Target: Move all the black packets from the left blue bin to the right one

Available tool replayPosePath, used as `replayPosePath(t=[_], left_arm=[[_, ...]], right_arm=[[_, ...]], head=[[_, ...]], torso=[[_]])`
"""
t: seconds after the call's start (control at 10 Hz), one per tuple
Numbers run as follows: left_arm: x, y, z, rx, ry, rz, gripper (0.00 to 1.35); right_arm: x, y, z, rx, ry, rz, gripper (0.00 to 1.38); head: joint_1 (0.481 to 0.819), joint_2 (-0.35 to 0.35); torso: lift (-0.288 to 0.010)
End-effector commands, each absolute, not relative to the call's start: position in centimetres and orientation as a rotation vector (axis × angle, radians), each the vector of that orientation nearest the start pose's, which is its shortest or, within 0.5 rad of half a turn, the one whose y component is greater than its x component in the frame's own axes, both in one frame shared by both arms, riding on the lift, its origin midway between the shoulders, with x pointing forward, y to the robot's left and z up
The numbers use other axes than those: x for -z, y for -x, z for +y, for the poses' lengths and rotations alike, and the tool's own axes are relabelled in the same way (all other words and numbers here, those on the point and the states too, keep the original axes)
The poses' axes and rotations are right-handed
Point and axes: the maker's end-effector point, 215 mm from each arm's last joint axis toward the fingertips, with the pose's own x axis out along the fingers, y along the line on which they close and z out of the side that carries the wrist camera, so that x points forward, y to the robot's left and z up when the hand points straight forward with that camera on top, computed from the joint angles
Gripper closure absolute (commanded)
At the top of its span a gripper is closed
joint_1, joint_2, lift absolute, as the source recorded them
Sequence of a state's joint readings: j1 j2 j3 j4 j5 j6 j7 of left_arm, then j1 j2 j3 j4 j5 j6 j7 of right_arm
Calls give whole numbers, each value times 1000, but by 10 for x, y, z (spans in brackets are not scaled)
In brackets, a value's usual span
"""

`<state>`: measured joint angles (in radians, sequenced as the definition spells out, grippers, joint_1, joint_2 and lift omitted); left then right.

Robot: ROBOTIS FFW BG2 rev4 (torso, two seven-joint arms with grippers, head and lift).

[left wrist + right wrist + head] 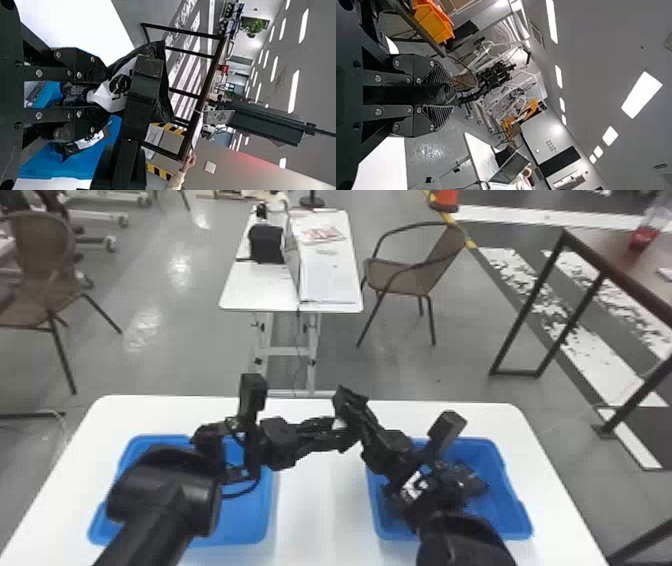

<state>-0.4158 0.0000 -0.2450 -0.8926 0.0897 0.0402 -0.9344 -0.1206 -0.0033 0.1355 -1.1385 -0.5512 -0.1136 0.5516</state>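
My left gripper (327, 429) and my right gripper (352, 402) meet above the table between the bins, at one black packet (341, 425) whose white patch shows. From the left wrist, my left gripper (102, 95) is shut on the packet (113, 93), and the other gripper's dark fingers cross its far part. In the right wrist view my right gripper (451, 95) is shut on the dark packet (433, 94), seen edge-on. The left blue bin (250, 535) is partly hidden by the left arm. Black packets (470, 480) lie in the right blue bin (500, 515), partly behind the right arm.
Both bins stand on a white table (320, 515), with bare tabletop between them. Beyond it are another white table (260, 292) and a brown chair (400, 277). A dark-framed table (620, 250) stands at the right.
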Motion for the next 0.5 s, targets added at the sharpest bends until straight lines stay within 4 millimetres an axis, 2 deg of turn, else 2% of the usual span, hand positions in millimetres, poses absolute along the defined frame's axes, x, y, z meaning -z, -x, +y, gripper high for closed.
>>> replayPosePath(t=[0.0,0.1,0.2,0.3,0.4], left_arm=[[436,-554,-26,1103,129,304,213],[437,-556,-3,1058,156,291,56],[442,-553,24,1002,176,313,128],[434,-555,58,928,175,293,151],[424,-554,91,858,184,261,9]], right_arm=[[417,-578,-102,-496,-577,68,1273],[420,-585,-139,-427,-568,56,1273],[428,-585,-178,-359,-573,52,1273],[442,-578,-213,-298,-564,64,1273],[460,-568,-241,-249,-560,97,1273]], head=[[695,-106],[695,-114],[695,-127],[695,-138],[695,-143]], torso=[[0],[0],[0],[0],[0]])
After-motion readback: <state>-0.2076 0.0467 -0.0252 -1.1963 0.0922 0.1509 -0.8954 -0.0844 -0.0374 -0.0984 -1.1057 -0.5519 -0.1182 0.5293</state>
